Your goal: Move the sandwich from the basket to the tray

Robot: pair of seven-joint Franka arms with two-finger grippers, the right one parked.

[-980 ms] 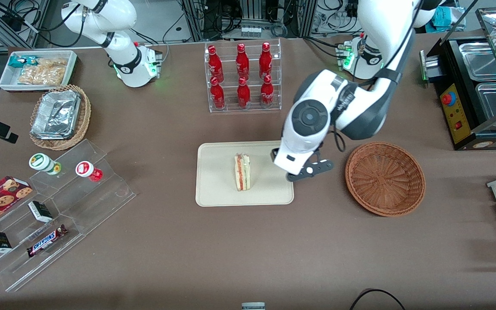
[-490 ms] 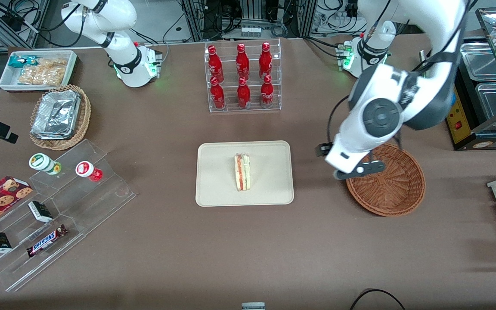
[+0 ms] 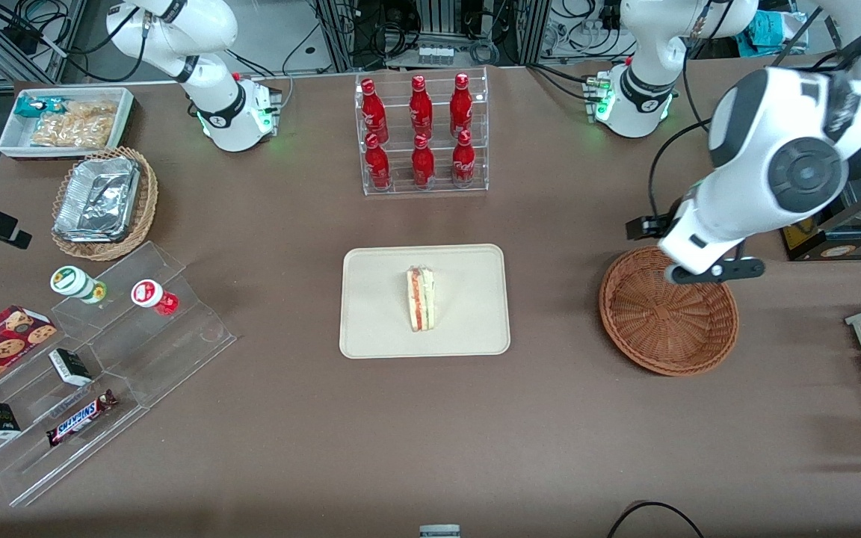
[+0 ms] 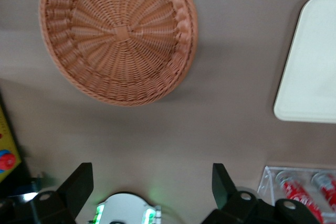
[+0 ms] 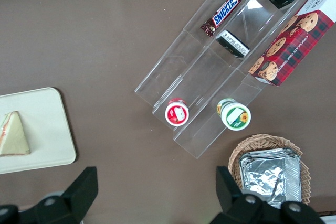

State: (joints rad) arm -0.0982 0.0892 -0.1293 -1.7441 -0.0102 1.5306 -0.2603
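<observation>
So the gripper [image 4: 149, 184] is spread wide with nothing between its fingers [image 4: 79, 182]; it hangs up in the air over the basket's rim, the edge farther from the front camera, touching nothing. The basket [image 3: 668, 312] is empty, just bare reddish-brown weave; in the wrist view you can look straight down into it [image 4: 118, 35] and there's only wicker.

The sandwich [image 3: 421, 299] is lying flat on the tray [image 3: 371, 329], around the middle, cut edge with the red and green layers facing up; the parked arm's camera catches it too [image 5: 13, 135] on that same tray [image 5: 47, 129].

Around it: a clear rack with 6 red bottles [image 3: 421, 134] sits farther from the front camera than the tray; a stepped acrylic shelf [image 3: 94, 373] with a Snickers bar [image 3: 81, 417] is toward the parked arm's end; plain brown table lies between basket and tray.
</observation>
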